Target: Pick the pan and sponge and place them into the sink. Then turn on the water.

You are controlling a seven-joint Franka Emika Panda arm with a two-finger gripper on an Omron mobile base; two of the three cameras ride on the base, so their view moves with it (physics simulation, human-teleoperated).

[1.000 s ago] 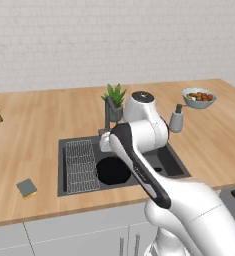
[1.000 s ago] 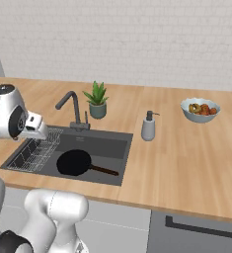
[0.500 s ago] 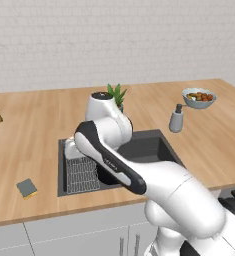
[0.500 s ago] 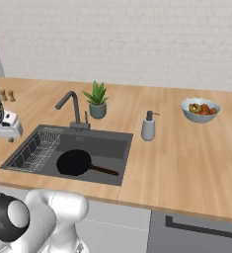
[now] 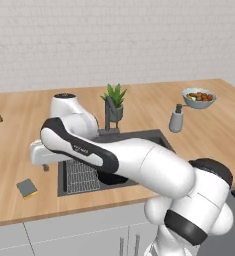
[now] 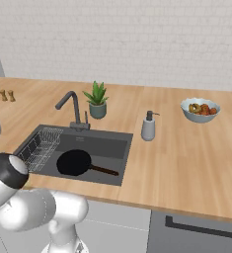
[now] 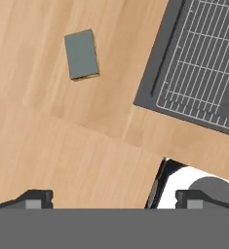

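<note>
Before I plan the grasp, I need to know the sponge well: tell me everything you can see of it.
The sponge is a small flat rectangle with a dull grey-green top and a thin yellow layer showing along its edge. It lies flat on the wooden counter, off the sink's rack side and apart from its rim. Nothing touches it but the counter. The gripper is above the counter, away from the sponge, holding nothing.
</note>
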